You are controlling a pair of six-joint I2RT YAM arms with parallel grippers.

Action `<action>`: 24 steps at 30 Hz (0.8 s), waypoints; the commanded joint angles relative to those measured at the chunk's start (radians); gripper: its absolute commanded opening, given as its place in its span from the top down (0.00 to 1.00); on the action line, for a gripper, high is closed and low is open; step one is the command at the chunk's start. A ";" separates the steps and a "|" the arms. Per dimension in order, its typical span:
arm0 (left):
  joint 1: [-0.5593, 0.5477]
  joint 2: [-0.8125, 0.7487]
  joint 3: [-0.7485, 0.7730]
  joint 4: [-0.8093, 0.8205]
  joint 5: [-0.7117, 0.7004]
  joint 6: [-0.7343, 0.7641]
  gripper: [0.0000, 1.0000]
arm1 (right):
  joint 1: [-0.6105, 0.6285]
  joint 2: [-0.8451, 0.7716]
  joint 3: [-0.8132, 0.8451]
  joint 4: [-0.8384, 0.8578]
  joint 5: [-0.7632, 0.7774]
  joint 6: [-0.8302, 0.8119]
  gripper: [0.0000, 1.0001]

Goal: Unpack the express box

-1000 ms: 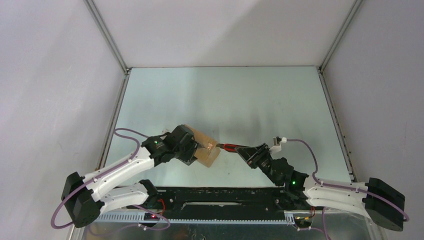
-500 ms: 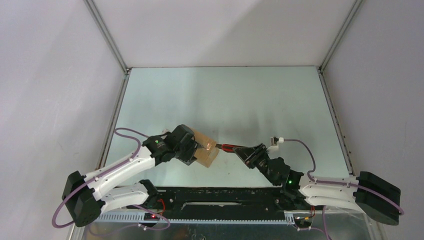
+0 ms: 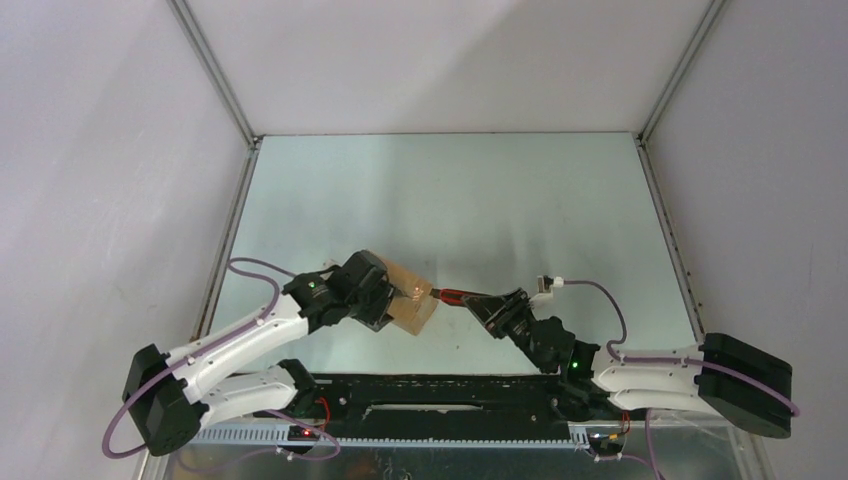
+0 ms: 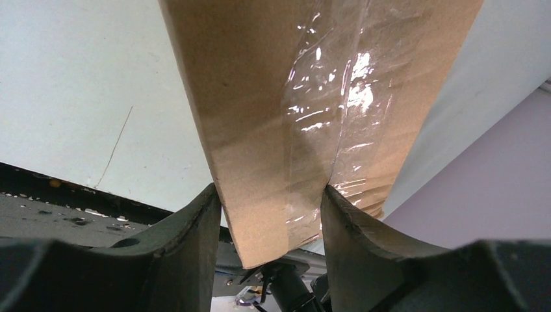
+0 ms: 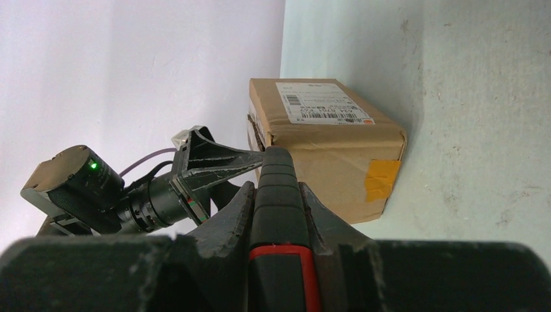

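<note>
Left gripper (image 4: 271, 207) clamped tight on the express box (image 3: 413, 305), seven o'clock from the table's (image 3: 450, 190) middle; right gripper (image 5: 278, 192) squeezed the utility knife (image 5: 279, 266), nose at the box's three o'clock.

Both my arms wear white shells between black joint housings; a lilac cable (image 3: 255, 266) loops along the left arm (image 3: 240, 335), and another runs along the right arm (image 3: 650, 376); a green light (image 3: 313, 287) glows near each wrist; the left gripper (image 4: 269, 193) and right gripper (image 5: 276, 187) have matte black, wedge-shaped fingers (image 4: 188, 240).
</note>
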 commanded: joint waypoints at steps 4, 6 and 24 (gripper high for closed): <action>0.031 -0.081 -0.043 0.070 -0.018 -0.069 1.00 | 0.015 -0.091 0.013 -0.055 -0.085 -0.002 1.00; 0.029 -0.077 -0.043 0.091 -0.004 -0.064 1.00 | 0.012 -0.104 0.024 -0.073 -0.089 -0.015 1.00; -0.035 -0.032 0.072 0.091 -0.081 -0.116 1.00 | 0.062 -0.090 0.042 -0.074 -0.062 -0.019 1.00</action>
